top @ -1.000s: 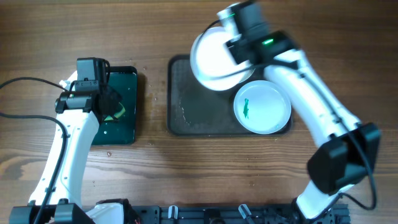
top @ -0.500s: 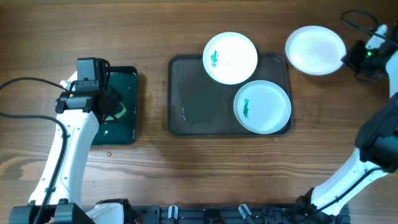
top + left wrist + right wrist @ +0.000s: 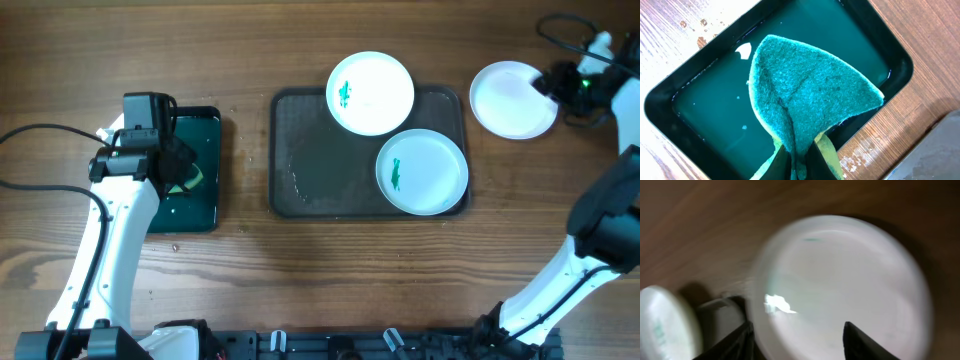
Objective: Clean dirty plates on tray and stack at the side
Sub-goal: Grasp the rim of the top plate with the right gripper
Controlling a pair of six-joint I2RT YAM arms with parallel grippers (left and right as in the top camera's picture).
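Note:
On the dark tray [image 3: 320, 170] lie two plates with teal smears: a white one [image 3: 370, 93] over its far rim and a paler bluish one [image 3: 421, 171] at its near right. A third white plate [image 3: 513, 99], with no smear showing, rests on the table right of the tray. My right gripper [image 3: 556, 84] hovers at that plate's right edge, open; in the blurred right wrist view the plate [image 3: 840, 285] fills the space beyond the spread gripper [image 3: 796, 330]. My left gripper [image 3: 800, 167] is shut on a teal cloth [image 3: 810, 95] above the small black tray [image 3: 652, 112].
The small black tray [image 3: 190, 170] holds teal liquid and sits left of the big tray. Water marks spot the wood by it. A black cable [image 3: 40, 135] trails at the far left. Another cable loops at the top right corner [image 3: 565, 25].
My right arm swung the white plate from over the tray's far edge to the table at the right, and its jaws opened. The left arm stayed still.

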